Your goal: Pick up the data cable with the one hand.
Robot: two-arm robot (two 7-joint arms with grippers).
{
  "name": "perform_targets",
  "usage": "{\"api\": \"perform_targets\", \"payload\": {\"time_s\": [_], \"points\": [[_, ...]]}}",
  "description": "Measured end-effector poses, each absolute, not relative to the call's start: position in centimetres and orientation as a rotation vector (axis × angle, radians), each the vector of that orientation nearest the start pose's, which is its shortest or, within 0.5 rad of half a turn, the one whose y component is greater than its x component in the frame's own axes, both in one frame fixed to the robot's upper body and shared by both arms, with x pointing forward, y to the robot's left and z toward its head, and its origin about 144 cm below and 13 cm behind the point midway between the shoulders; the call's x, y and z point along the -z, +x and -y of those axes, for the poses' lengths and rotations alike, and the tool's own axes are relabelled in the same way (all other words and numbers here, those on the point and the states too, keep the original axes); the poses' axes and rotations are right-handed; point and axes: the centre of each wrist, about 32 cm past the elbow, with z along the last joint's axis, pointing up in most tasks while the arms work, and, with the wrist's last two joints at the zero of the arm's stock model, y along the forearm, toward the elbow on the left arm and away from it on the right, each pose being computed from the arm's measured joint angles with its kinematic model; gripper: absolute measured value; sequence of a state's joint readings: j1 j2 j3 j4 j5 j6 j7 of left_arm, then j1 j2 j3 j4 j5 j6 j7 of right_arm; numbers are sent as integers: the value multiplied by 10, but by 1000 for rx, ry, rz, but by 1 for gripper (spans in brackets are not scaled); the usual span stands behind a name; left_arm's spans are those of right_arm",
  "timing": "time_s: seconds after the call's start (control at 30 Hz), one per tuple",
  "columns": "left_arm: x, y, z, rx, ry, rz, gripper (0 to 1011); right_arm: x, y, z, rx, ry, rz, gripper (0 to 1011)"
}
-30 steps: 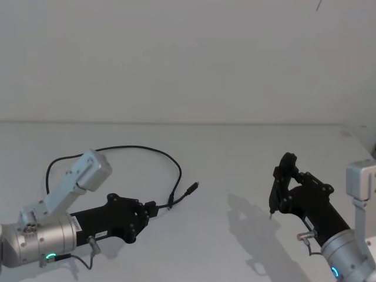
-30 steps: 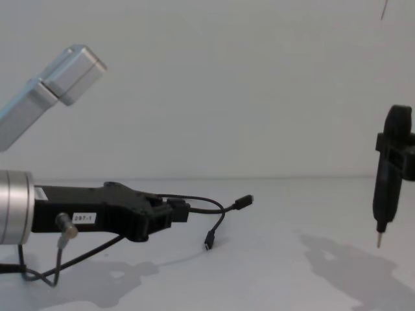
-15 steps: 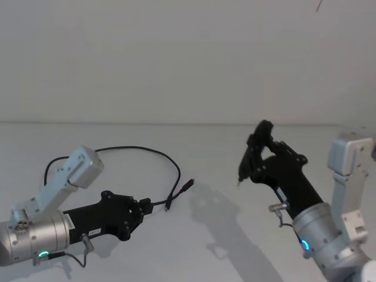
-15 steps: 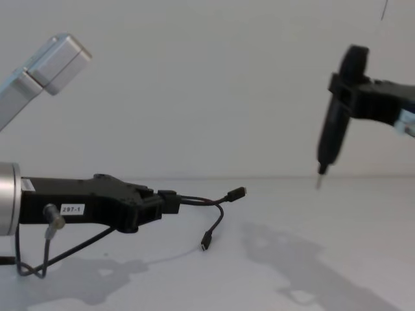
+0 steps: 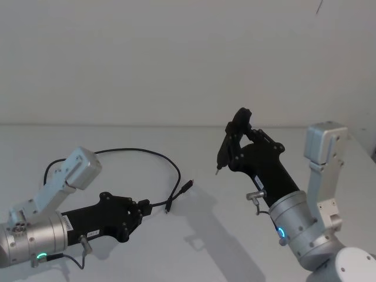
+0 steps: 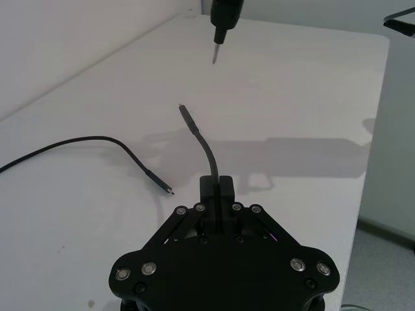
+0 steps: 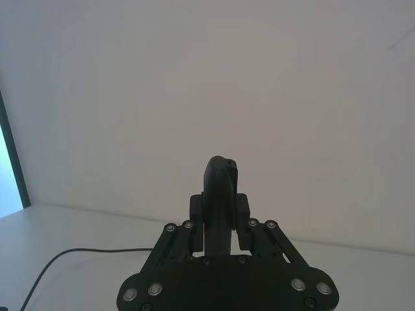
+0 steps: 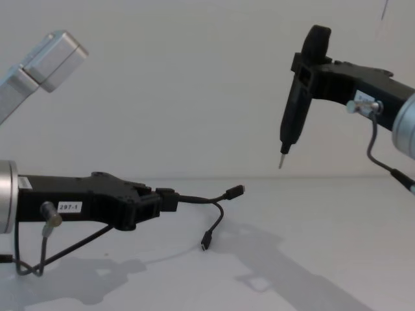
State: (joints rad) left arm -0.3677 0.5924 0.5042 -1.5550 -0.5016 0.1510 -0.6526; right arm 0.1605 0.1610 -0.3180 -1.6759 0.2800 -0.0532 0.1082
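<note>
Cable (image 5: 136, 148) clenched near one plug in left claw (image 5: 148, 205), end lifted, rest lies on counter (image 5: 235, 235); right claw (image 5: 218, 164) clenched on black pointed tool, raised.

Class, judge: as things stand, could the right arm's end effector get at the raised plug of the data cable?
Probably yes. The plug of the data cable juts free from the left end effector; the right end effector hangs in open air higher up to its right, with nothing between them.
</note>
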Motion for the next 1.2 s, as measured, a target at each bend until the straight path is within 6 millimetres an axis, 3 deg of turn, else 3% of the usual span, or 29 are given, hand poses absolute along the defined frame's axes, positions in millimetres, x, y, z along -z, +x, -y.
{"api": "perform_targets", "payload": {"time_s": [1.2], "points": [[-1226,522,-267,-532,205,33,41,-1204,497,150,1013,253,42,279]]}}
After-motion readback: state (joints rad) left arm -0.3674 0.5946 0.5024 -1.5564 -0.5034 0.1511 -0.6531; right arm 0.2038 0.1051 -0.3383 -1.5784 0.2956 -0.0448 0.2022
